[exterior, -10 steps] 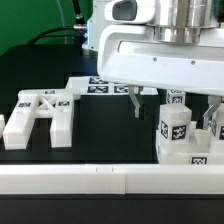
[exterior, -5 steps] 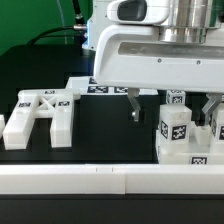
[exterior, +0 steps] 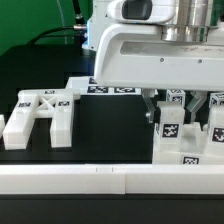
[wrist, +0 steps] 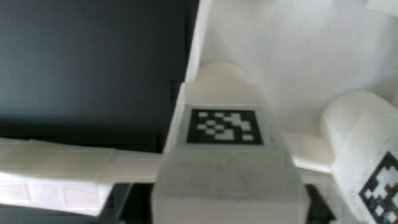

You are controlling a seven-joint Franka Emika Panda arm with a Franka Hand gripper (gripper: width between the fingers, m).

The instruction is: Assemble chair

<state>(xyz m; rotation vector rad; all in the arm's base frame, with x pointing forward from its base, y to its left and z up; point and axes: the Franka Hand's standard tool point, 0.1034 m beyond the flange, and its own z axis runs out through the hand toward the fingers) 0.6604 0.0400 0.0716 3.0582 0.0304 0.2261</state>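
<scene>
My gripper [exterior: 175,112] hangs over the cluster of white chair parts [exterior: 190,152] at the exterior view's right. Its dark fingers [exterior: 151,108] stand on either side of an upright tagged white bar [exterior: 172,128], against its sides, with the jaws closed on it. In the wrist view the bar [wrist: 224,125] runs between the fingers [wrist: 128,200], and my gripper [wrist: 222,205] straddles it. Another tagged chair part [wrist: 365,140] lies beside it. The cross-braced chair plate [exterior: 40,115] lies at the exterior view's left, far from the gripper.
The marker board [exterior: 100,88] lies flat behind the parts, under the arm. A long white rail [exterior: 90,180] runs along the front edge. Black table surface [exterior: 110,130] separates the plate from the right-hand cluster.
The gripper has stayed over the upright bar. Its fingers now stand closer together on either side of it.
</scene>
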